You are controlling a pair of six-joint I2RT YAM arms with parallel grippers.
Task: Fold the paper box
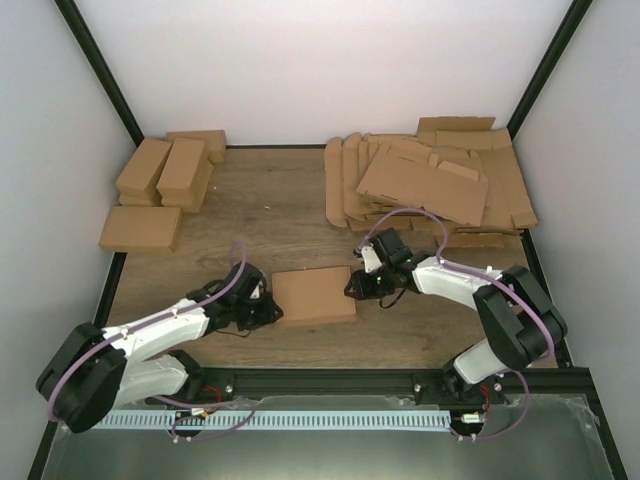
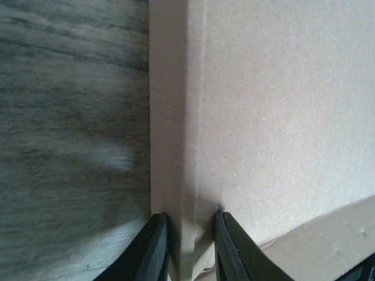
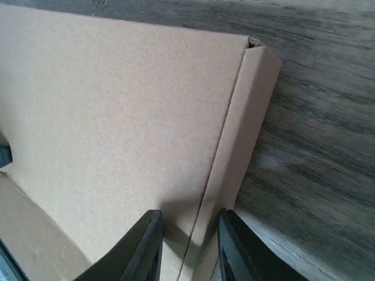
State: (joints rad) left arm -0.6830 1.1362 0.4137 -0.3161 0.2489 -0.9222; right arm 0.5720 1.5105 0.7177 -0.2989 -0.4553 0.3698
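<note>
White shells, bulky black rounded joints on left arm (image 1: 150, 335) and right arm (image 1: 455, 280); lilac cable (image 1: 400, 212) looped along each. Black left gripper (image 2: 188, 216), right gripper (image 3: 189, 213); fingers (image 3: 146, 246) flat, smooth, tapering.

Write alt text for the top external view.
A flat brown paper box is gripped at both ends, the left end effector on its left edge and the right end effector on its right. Cardboard sheets are piled back right, narrow boxes back left.
</note>
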